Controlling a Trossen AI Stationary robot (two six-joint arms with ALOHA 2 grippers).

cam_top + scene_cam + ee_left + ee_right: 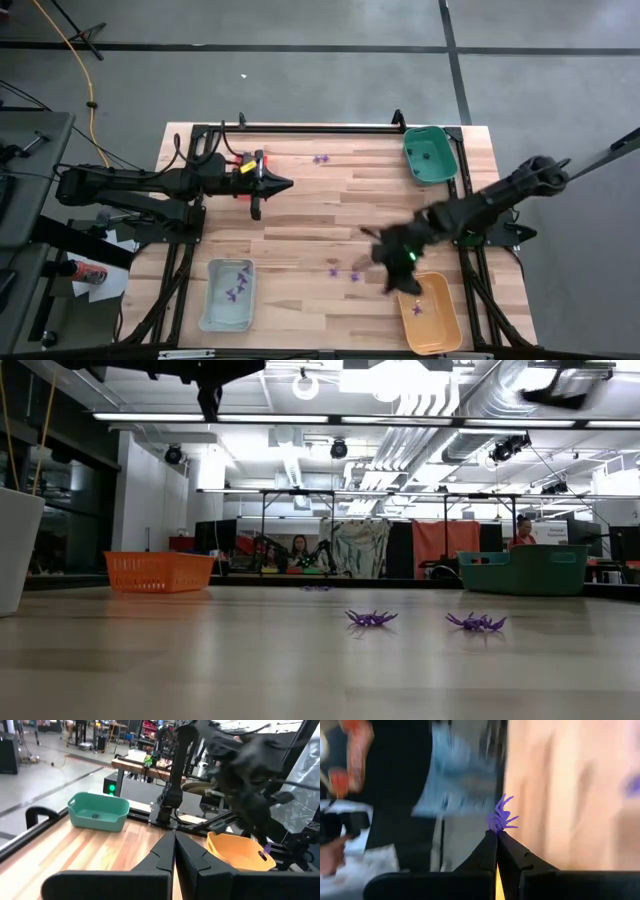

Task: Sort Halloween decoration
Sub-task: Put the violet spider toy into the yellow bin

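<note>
purple spider (501, 818) pinched at right gripper (496, 834) tips

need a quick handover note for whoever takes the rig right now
Right tool: shut on a purple spider, near the orange tray.
Left tool: shut, empty, waiting over the table's left side.
Done: purple pieces in the pale blue tray, one in the orange tray, a dark piece in the green tray.
Left: two purple spiders mid-table, one more at the far edge.

The wooden table (300, 215) carries green, orange, pale-blue trays and purple spiders (343, 272).
</note>
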